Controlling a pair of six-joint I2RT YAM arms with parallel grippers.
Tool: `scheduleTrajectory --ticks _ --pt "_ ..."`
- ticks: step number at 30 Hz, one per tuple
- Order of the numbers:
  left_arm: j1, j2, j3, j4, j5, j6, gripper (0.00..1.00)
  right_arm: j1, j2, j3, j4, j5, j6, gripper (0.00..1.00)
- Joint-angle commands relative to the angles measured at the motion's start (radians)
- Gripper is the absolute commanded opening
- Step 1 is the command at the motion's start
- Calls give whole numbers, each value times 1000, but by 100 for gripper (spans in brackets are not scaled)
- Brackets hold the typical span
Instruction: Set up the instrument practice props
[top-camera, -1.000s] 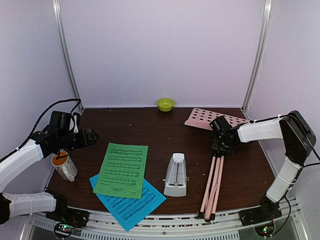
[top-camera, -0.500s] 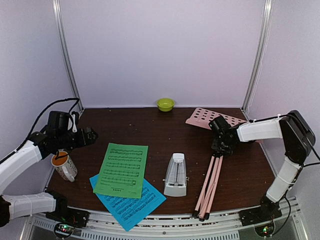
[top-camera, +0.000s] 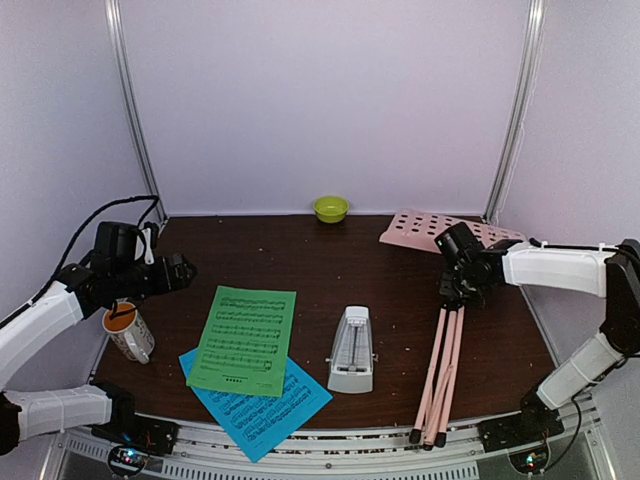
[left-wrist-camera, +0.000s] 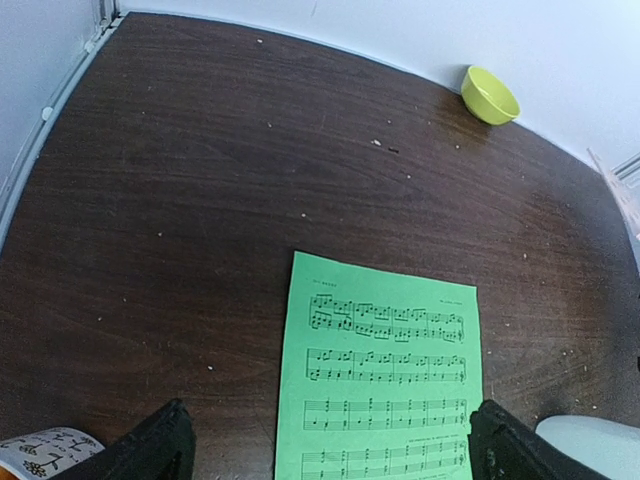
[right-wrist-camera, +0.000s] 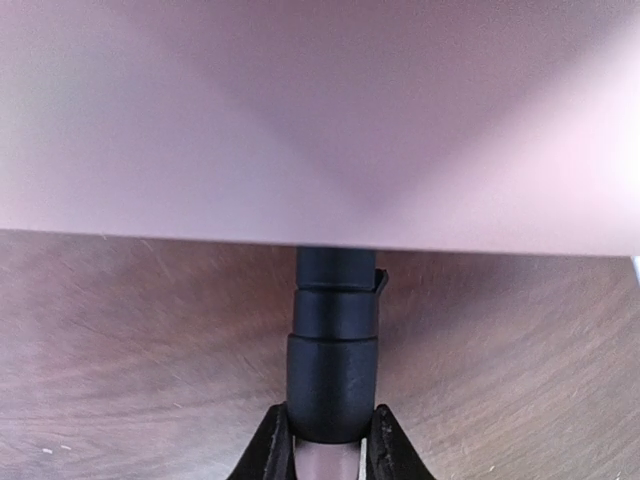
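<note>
Dark counter (top-camera: 300, 250) first: carries every prop, grain scuffed and speckled.

Pink music stand (top-camera: 440, 370): being lifted off the counter at its desk end, legs (top-camera: 432, 410) folded into one bundle and trailing back toward the near edge from the right end effector (top-camera: 462, 282). Perforated desk (top-camera: 440, 230) just beyond it, tilted. Right end effector clamped on the shaft just below the black collar (right-wrist-camera: 332, 370), one finger (right-wrist-camera: 268, 448) on each side. Cannot tell whether the legs touch the counter. Judged light, stiff and long, desk end the heavier; painted tube likely slick. Hold beside the collar looks sound: close to the balance point, and the collar blocks sliding.

Blue sheet (top-camera: 290, 405): far to the left of the right end effector, flat, partly under the green one. Thin, limp; best pinched at the exposed near corner.

Green sheet (top-camera: 245, 340): on top of the blue, below and ahead of the left end effector (top-camera: 180, 272), which hovers with jaws wide apart, holding nothing. Equally floppy; take by an edge.

Metronome (top-camera: 352, 350): upright between the sheets and the stand, well apart from both end effectors. Rigid, tapered, clear cover probably slippery and brittle; grip low across the base.

Mug (top-camera: 128, 333): just below the left end effector. Bowl (top-camera: 331, 208): at the back wall. Neither wanted.
</note>
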Motion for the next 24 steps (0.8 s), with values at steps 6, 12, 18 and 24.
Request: scheduleTrajectory --ticks 6,12,18,24 --pt "-5 7 57 90 102 72 98 6 -194 23 414 180 -199 0" --pt "-4 0 149 165 271 130 98 11 -272 57 594 167 -362 0" --pt "-9 43 290 323 539 108 98 29 -347 83 751 109 -497 0" --pt "-116 151 470 410 577 101 98 80 -384 71 882 59 -562 0"
